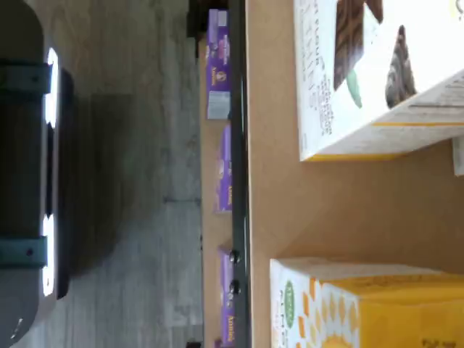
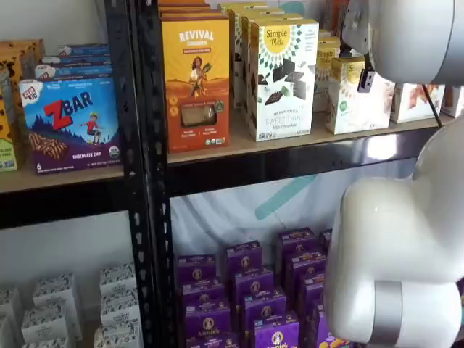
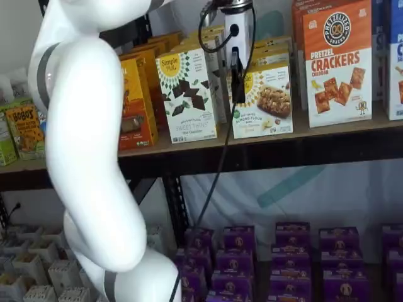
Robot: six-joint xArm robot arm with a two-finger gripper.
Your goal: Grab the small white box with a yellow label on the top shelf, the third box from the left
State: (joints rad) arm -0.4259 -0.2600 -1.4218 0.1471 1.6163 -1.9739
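Note:
The small white box with a yellow sunburst logo stands on the top shelf in both shelf views, and its yellow top shows in the wrist view. The top shelf is a tan board with a black front rail. My gripper hangs in front of the box's left edge, above the rail. Its black fingers show as one dark strip with a cable beside them, so I cannot tell if they are open. A taller white box with dark squares stands just left of the small box.
An orange Revival box stands left of the taller white box. A pretzel cracker box stands right of the small box. Purple boxes fill the lower shelf. My white arm covers much of both shelf views.

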